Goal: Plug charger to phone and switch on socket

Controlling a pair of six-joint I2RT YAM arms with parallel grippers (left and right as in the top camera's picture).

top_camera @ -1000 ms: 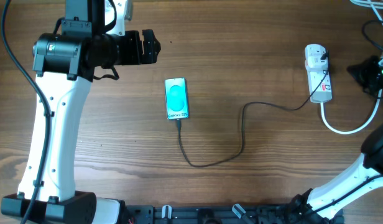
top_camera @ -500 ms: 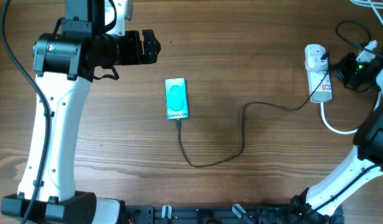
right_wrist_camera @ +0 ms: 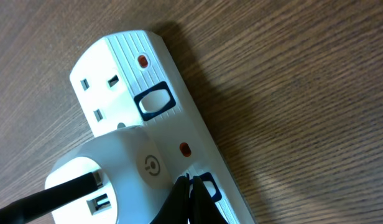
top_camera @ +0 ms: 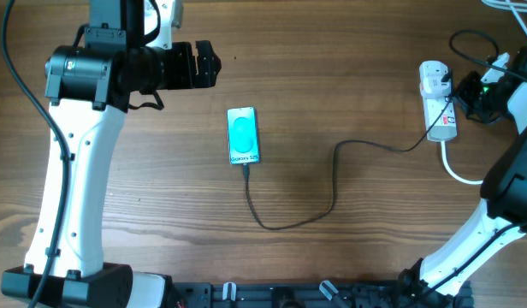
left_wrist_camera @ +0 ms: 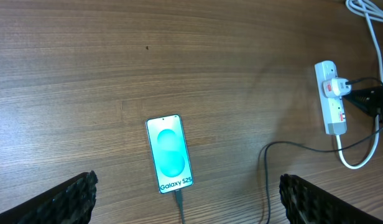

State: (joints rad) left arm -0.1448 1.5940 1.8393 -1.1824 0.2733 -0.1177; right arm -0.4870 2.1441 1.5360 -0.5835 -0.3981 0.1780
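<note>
The phone (top_camera: 243, 135) lies screen up mid-table, its cyan screen lit; it also shows in the left wrist view (left_wrist_camera: 170, 154). The thin black charger cable (top_camera: 334, 180) runs from the phone's lower end to a white adapter on the socket (top_camera: 438, 104). My right gripper (right_wrist_camera: 193, 198) is shut, its tips pressed on the socket's (right_wrist_camera: 148, 134) second switch, beside the adapter; it shows at the socket's right side in the overhead view (top_camera: 465, 92). My left gripper (top_camera: 210, 67) is open and empty, up and left of the phone.
The socket's white cord (top_camera: 469, 175) loops toward the right table edge. More cables (top_camera: 503, 8) lie at the far right corner. The left arm's white body (top_camera: 71, 180) stands over the table's left side.
My right gripper has moved left from the table's right edge to the socket and now touches its switch. The left arm, phone and cable have not moved.
</note>
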